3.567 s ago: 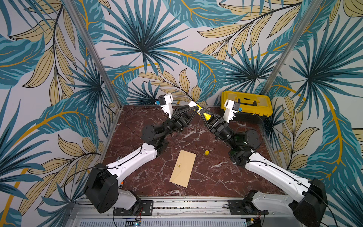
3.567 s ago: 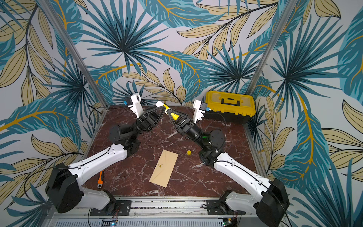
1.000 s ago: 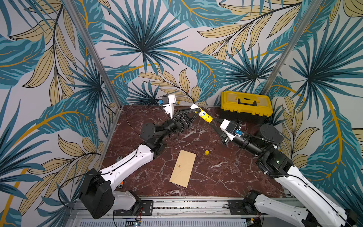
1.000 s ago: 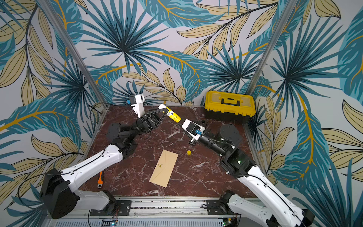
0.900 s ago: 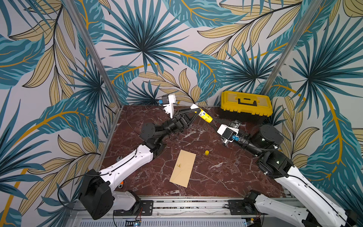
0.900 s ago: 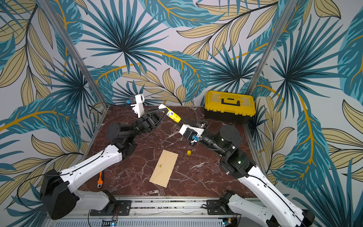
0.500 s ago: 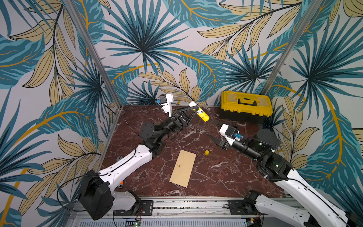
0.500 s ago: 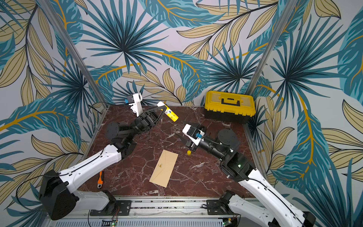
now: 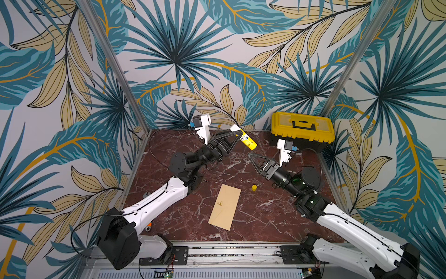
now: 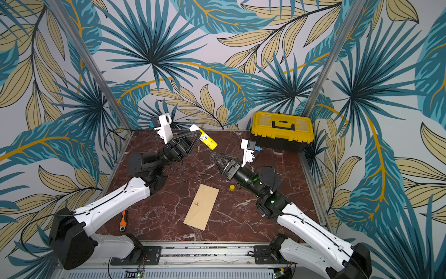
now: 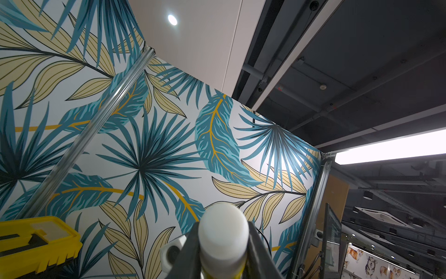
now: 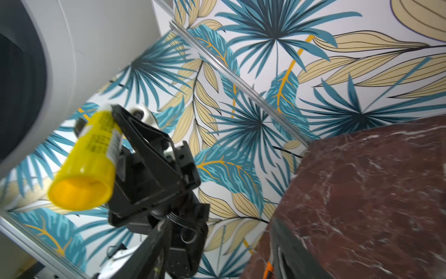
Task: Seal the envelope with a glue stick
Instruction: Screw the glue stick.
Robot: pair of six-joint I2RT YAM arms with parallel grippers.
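Uncapping isn't done yet: left pincer (image 9: pixel 237 133) clamps the glue stick (image 9: pixel 246 141) aloft at 12 o'clock; right pincer (image 9: pixel 251 156) is empty, jaws apart. The envelope (image 9: pixel 225 207) lies mid-tabletop (image 9: pixel 169 212), a small yellow cylinder at its 2 o'clock. Next, close the right pincer on the stick's yellow barrel.

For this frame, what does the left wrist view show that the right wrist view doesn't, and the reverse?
Only the left wrist view: the glue stick end-on with its white tip, the yellow toolbox, and the ceiling. Only the right wrist view: the stick's yellow barrel and barcode label from the side, and the marble table. Both: the left gripper clamped on the glue stick, against the leaf-patterned wall.
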